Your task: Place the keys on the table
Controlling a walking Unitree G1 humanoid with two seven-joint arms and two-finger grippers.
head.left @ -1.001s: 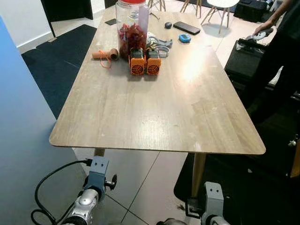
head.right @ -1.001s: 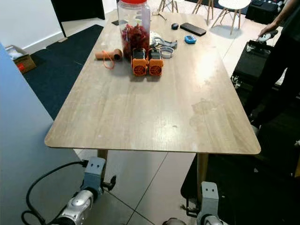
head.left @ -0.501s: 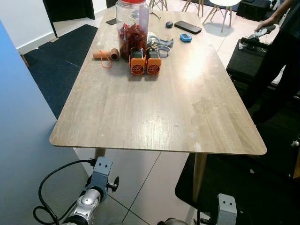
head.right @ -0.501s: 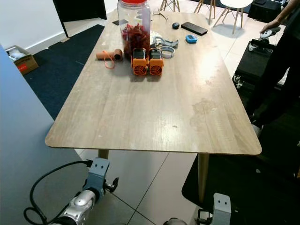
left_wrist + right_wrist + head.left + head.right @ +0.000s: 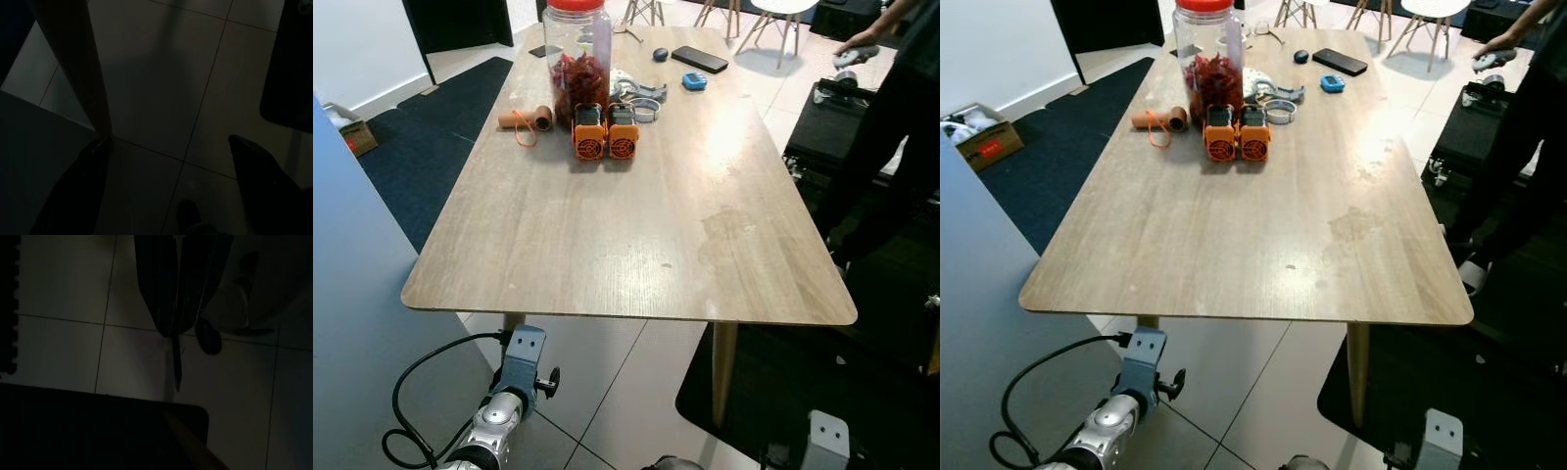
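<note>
On my right wrist feed, the right gripper (image 5: 178,325) has its two black fingers pinched narrow on the keys (image 5: 177,364). They hang from the fingertips over the tiled floor (image 5: 58,293). I can make out one thin, dark blade and, just beside it, a dark rounded shape that may belong to the bunch. The feed is too dim for more. The table (image 5: 607,225) stands higher than that gripper, well apart from it. My left gripper (image 5: 168,196) hangs idle, fingers spread wide.

— Far end of the long wooden table (image 5: 636,235)?
— Tall clear plastic jar (image 5: 578,59), two orange blocks (image 5: 606,132) just before it, cardboard tube (image 5: 521,119) to the left, flat black phone (image 5: 699,59) behind.
</note>
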